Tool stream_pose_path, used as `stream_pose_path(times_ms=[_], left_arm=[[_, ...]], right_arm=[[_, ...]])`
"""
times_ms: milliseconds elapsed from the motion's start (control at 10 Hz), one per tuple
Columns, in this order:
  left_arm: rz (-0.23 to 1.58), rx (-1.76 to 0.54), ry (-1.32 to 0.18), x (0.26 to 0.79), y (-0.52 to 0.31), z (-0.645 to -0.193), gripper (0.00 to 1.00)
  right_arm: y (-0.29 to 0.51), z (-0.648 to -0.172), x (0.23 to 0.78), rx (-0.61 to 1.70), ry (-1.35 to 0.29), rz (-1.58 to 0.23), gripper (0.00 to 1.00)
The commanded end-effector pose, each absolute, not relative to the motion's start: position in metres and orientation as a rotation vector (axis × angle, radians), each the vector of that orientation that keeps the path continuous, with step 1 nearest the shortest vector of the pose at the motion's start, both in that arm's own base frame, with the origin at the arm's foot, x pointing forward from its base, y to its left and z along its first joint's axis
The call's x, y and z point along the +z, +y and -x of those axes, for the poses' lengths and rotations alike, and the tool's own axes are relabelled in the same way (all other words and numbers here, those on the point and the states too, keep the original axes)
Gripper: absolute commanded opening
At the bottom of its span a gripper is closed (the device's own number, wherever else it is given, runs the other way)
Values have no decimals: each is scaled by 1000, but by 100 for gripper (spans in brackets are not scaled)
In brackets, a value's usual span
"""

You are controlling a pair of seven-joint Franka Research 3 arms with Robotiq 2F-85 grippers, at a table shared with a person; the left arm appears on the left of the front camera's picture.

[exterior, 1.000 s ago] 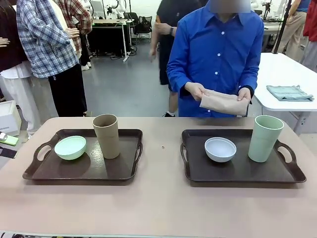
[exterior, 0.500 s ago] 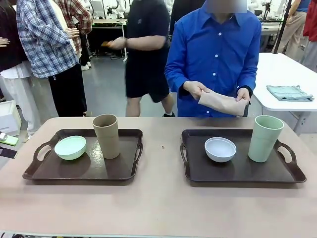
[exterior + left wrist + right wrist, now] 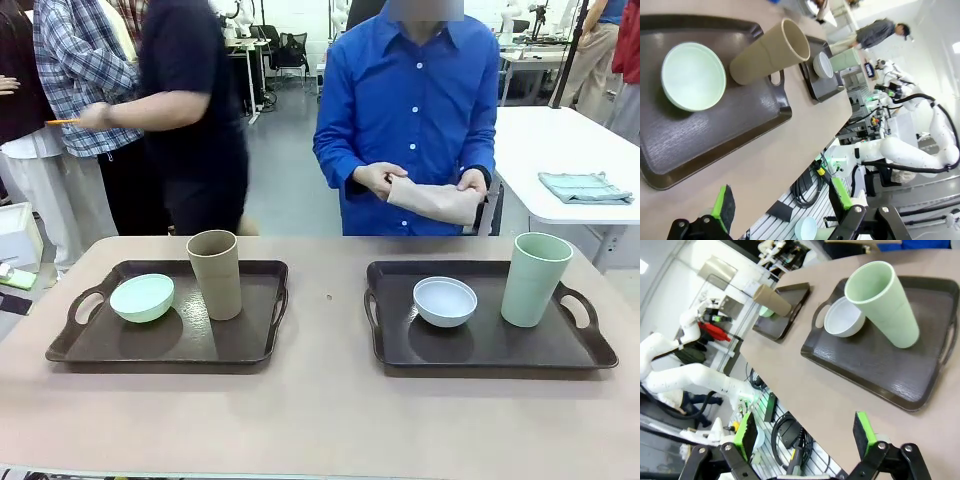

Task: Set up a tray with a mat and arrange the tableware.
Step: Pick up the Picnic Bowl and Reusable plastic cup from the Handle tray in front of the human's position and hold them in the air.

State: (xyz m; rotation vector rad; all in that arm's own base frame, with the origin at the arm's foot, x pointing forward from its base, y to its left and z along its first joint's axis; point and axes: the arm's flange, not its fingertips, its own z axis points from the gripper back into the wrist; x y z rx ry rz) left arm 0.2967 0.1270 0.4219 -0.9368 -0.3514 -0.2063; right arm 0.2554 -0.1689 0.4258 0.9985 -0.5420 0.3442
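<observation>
The left tool (image 3: pixel 781 199) and right tool (image 3: pixel 805 431) both hang at the counter's (image 3: pixel 320 415) near edge, fingers apart and holding nothing. The tan cup (image 3: pixel 215 273) stands upright on a tray (image 3: pixel 240 345), with the mint bowl (image 3: pixel 142 297) just to its left. Well right of the tan cup, a second tray (image 3: pixel 480 348) carries a pale bowl (image 3: pixel 445 301) and a green cup (image 3: pixel 535 279). Beyond the tan cup and to its right, a person (image 3: pixel 410 100) holds a folded mat (image 3: pixel 432 201) in both hands.

left gripper (image 3: pixel 782 205): sticking up from 6 o'clock in its own wrist view, jaws spread wide
right gripper (image 3: pixel 804 437): same deal, 6 o'clock in its own view, jaws wide apart
right arm (image 3: pixel 910 155): white, bent, around 4 o'clock from the left wrist
left arm (image 3: pixel 685 375): white, roughly 9 o'clock from the right wrist
</observation>
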Motion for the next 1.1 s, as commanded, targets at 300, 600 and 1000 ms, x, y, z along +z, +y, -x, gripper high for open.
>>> stream_pose_path(times_ms=[300,600,1000], left_arm=[[611,-190,-424,579,12,-317,100],[435,-269,-347,634,-113,-343,100],[270,-338,-228,618,-254,-364,100]], right_arm=[[-224,-290,431,651,-575,-951,100],[-239,-316,410,921,-562,-946,100],[-218,-344,424,1299,-568,-1068,100]])
